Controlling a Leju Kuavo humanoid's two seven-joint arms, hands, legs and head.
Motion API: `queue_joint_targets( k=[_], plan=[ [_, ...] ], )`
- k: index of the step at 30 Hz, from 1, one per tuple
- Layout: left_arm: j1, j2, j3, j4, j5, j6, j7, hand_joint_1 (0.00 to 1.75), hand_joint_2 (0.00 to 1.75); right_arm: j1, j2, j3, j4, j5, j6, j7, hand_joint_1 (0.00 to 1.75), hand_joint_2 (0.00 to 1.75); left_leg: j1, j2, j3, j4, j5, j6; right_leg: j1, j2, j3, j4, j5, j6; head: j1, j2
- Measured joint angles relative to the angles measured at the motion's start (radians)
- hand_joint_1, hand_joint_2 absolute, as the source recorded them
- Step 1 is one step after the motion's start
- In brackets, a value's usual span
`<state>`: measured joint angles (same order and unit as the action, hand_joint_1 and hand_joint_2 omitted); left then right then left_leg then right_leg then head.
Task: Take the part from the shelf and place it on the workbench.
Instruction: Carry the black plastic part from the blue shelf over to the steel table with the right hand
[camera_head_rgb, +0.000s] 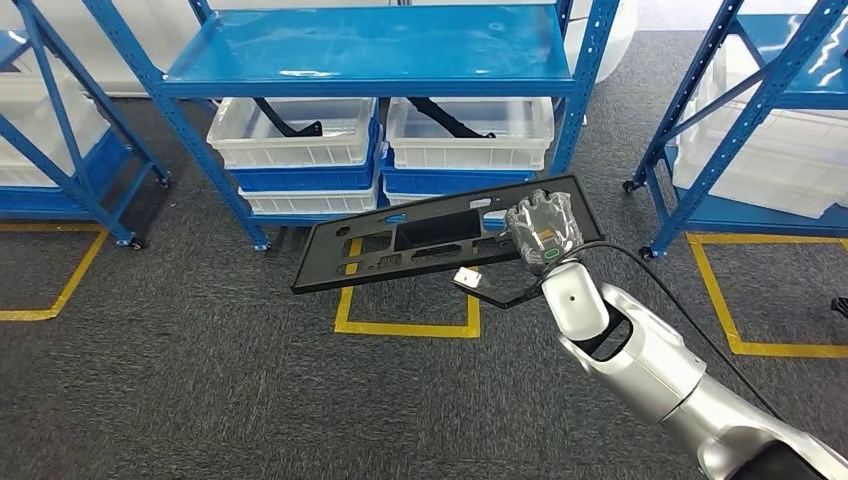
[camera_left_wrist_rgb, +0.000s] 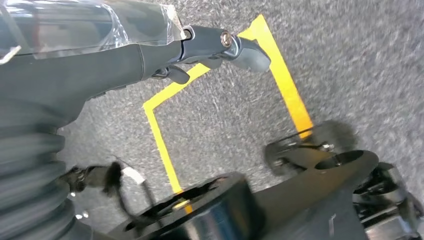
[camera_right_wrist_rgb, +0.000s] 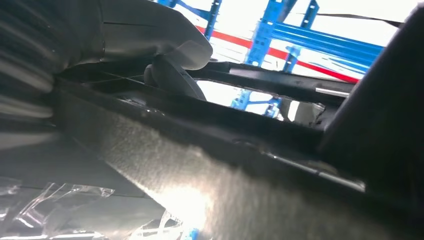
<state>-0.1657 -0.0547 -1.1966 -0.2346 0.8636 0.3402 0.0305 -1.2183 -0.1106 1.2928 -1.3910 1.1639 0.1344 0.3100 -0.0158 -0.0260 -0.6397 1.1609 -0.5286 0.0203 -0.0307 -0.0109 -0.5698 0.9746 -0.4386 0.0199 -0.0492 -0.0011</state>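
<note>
Already off the blue steel shelf (camera_head_rgb: 370, 50): right hand (camera_head_rgb: 543, 232) fingers clamped on the flat black cut-out plastic panel (camera_head_rgb: 420, 240), carried over carpet. Left hand (camera_left_wrist_rgb: 150, 55) fingers curled, empty. Table placement remained.

Black part (camera_head_rgb: 420, 240) – blue shelf (camera_head_rgb: 370, 50) – white bins (camera_head_rgb: 470, 135)

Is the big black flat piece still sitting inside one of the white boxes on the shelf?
No, the right hand holds the black panel in the air above the grey floor, in front of the white bins.
</note>
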Motion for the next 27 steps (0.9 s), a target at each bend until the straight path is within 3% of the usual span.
queue_joint_targets(
  k=[2,3,5,7,9,11,13,15,17,18,19,20,22,24,26,27],
  plan=[
    [-0.007,0.0,0.0,0.0,0.0,0.002,0.0,0.0,1.75,0.001,-0.001,0.0,0.0,0.0,0.002,0.0,1.75,1.75,0.011,0.011,-0.044,0.099,-0.034,-0.011,0.0,-0.022,0.0,0.0,0.0,0.0,0.0,0.0],
    [-0.008,0.0,0.0,0.0,0.0,0.002,0.001,0.0,1.75,0.002,-0.001,0.0,0.0,0.0,0.003,0.0,1.75,1.75,0.014,0.014,-0.041,0.096,-0.024,-0.014,0.0,-0.032,0.001,0.0,0.0,0.0,0.0,0.0],
    [-0.005,0.0,0.0,0.0,-0.001,0.003,0.002,0.0,1.75,0.002,-0.002,0.0,-0.002,0.001,0.005,0.001,1.75,1.75,0.017,0.033,0.016,-0.023,0.043,-0.013,0.0,-0.049,0.003,0.0,-0.001,0.001,0.0,0.0],
    [0.0,0.001,0.0,0.0,-0.003,0.003,0.004,0.0,1.75,-0.001,-0.002,0.0,-0.005,0.003,0.007,0.002,1.75,1.75,0.008,0.074,0.078,-0.16,0.097,-0.005,0.004,-0.064,0.003,0.0,-0.001,0.004,0.0,0.0],
    [0.002,0.002,0.0,0.001,-0.003,0.004,0.004,0.0,1.75,-0.002,-0.004,0.0,-0.008,0.006,0.008,0.002,1.75,1.75,-0.002,0.091,0.092,-0.211,0.104,0.007,0.009,-0.08,-0.002,0.0,0.001,0.011,0.0,0.0],
    [0.005,0.002,0.0,0.001,-0.003,0.005,0.002,0.0,1.75,-0.001,-0.005,0.0,-0.009,0.007,0.008,0.003,1.75,1.75,-0.002,0.071,0.089,-0.221,0.107,0.018,0.012,-0.097,-0.005,-0.001,0.001,0.021,0.0,0.0],
    [0.007,0.001,0.0,0.001,-0.003,0.006,0.0,0.0,1.75,0.0,-0.006,0.0,-0.011,0.009,0.009,0.003,1.75,1.75,0.003,0.05,0.092,-0.229,0.116,0.025,0.01,-0.072,-0.011,0.021,-0.021,0.03,0.0,0.0],
    [0.006,0.0,0.0,0.001,-0.004,0.007,0.0,0.0,1.75,0.0,-0.01,0.0,-0.013,0.009,0.009,0.003,1.75,1.75,0.005,0.029,0.093,-0.232,0.122,0.032,0.01,-0.021,-0.05,0.122,-0.083,0.031,0.001,0.0],
    [0.006,0.0,0.0,0.0,-0.004,0.012,-0.004,0.0,1.75,0.002,-0.015,0.0,-0.016,0.009,0.011,0.003,1.75,1.75,0.003,0.006,0.091,-0.231,0.126,0.037,0.013,0.001,-0.11,0.258,-0.138,0.026,0.001,0.0],
    [0.006,0.0,0.0,0.0,-0.004,0.017,-0.007,0.0,1.75,0.004,-0.018,0.0,-0.016,0.009,0.013,0.003,1.75,1.75,0.002,-0.007,0.09,-0.231,0.126,0.039,0.014,0.005,-0.124,0.287,-0.138,0.023,0.001,0.0],
    [0.006,0.0,0.0,0.0,-0.004,0.021,-0.01,0.0,1.75,0.006,-0.02,0.0,-0.016,0.01,0.014,0.003,1.75,1.75,0.002,-0.021,0.09,-0.229,0.127,0.039,0.014,0.008,-0.119,0.277,-0.119,0.021,0.001,0.0],
    [0.006,0.0,0.0,0.0,-0.004,0.026,-0.012,0.0,1.75,0.007,-0.022,0.0,-0.016,0.01,0.016,0.003,1.75,1.75,0.003,-0.034,0.089,-0.225,0.126,0.038,0.013,0.014,-0.095,0.225,-0.084,0.02,0.001,0.0],
    [0.004,0.0,0.0,0.0,-0.004,0.031,-0.015,0.0,1.75,0.007,-0.025,0.0,-0.017,0.011,0.016,0.003,1.75,1.75,0.003,-0.058,0.082,-0.211,0.122,0.032,0.003,0.053,-0.036,0.095,-0.026,0.022,0.001,0.0],
    [0.001,0.0,0.0,0.0,-0.004,0.033,-0.014,0.0,1.75,0.007,-0.029,0.0,-0.02,0.011,0.017,0.005,1.75,1.75,0.002,-0.077,0.065,-0.196,0.122,0.023,-0.004,0.082,-0.014,0.035,-0.014,0.023,0.0,0.0],
    [0.0,0.002,0.0,0.001,-0.004,0.034,-0.014,0.0,1.75,0.008,-0.031,0.0,-0.023,0.013,0.017,0.007,1.75,1.75,0.004,-0.093,0.05,-0.191,0.125,0.017,-0.003,0.067,-0.017,0.033,-0.014,0.019,0.0,0.0],
    [0.001,0.002,0.0,0.001,-0.004,0.034,-0.014,0.0,1.75,0.009,-0.032,0.0,-0.024,0.014,0.017,0.008,1.75,1.75,0.004,-0.085,0.043,-0.183,0.12,0.013,-0.003,0.055,-0.017,0.033,-0.013,0.017,-0.001,0.0]
  ],
)
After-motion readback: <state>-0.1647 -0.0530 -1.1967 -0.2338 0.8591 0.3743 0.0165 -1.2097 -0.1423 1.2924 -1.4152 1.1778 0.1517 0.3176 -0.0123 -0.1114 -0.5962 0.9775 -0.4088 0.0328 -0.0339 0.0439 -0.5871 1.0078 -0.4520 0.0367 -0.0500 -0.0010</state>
